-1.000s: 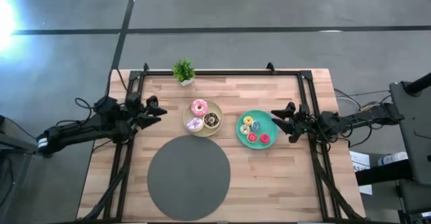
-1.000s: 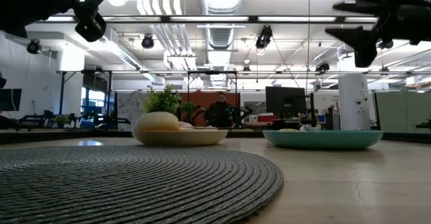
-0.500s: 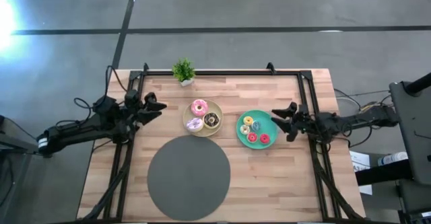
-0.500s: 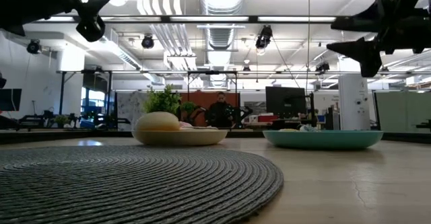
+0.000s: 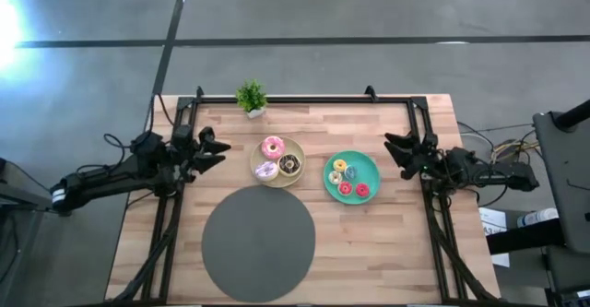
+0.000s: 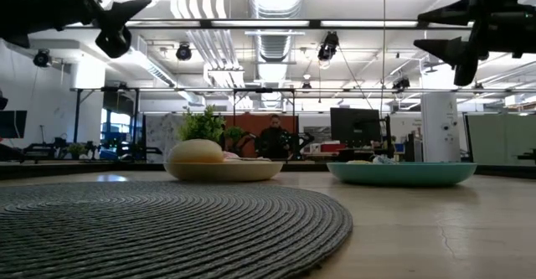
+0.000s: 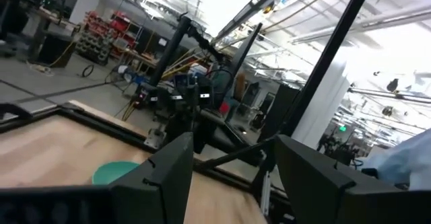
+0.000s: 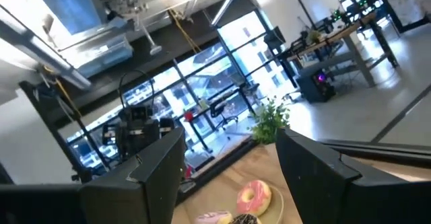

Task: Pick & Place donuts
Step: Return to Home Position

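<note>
Risk looks slight: donuts (image 5: 273, 147) sit on the beige plate (image 5: 279, 183) and teal plate (image 5: 370, 163), while left fingers (image 5: 216, 149) and right fingers (image 5: 398, 152) hover open and empty near the worktop (image 5: 369, 242) sides. A low swing could clip a plate.

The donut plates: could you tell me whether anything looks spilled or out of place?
Nothing stands out. Three large donuts sit on the beige plate, small donuts on the teal plate, none on the table. The left gripper and right gripper hover open, empty.
</note>
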Controlling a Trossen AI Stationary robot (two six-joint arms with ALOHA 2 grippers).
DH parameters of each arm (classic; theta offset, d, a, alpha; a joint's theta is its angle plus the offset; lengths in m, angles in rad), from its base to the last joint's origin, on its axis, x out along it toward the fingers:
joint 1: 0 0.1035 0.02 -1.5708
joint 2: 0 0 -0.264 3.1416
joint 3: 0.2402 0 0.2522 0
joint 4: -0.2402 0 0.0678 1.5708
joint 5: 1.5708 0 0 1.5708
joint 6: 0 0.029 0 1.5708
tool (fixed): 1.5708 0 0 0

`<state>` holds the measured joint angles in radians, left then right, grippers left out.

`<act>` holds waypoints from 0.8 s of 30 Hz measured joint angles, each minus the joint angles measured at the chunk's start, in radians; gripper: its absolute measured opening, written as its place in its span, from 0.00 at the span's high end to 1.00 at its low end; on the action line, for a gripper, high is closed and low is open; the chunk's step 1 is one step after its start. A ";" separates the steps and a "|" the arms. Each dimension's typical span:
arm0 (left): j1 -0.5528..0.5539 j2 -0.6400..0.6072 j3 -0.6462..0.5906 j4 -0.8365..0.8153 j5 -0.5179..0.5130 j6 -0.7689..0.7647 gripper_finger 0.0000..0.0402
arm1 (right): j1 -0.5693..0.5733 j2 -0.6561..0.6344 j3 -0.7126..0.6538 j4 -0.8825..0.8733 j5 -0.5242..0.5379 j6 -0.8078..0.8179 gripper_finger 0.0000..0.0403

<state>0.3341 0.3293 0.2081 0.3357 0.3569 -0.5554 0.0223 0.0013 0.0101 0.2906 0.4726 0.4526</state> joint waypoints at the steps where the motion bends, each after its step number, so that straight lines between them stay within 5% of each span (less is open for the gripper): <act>1: 0.000 0.001 0.000 -0.004 0.000 -0.006 0.54 | 0.000 -0.001 0.000 -0.001 -0.002 0.000 0.44; 17: -0.001 0.005 -0.001 -0.015 0.000 -0.107 0.54 | 0.001 0.008 0.000 -0.003 -0.001 0.000 0.44; 24: -0.043 -0.149 -0.017 -0.110 0.000 -0.108 0.54 | 0.001 0.008 0.000 -0.003 -0.001 0.000 0.44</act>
<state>0.2916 0.1803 0.1915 0.2254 0.3571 -0.6636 0.0235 0.0089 0.0101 0.2877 0.4713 0.4524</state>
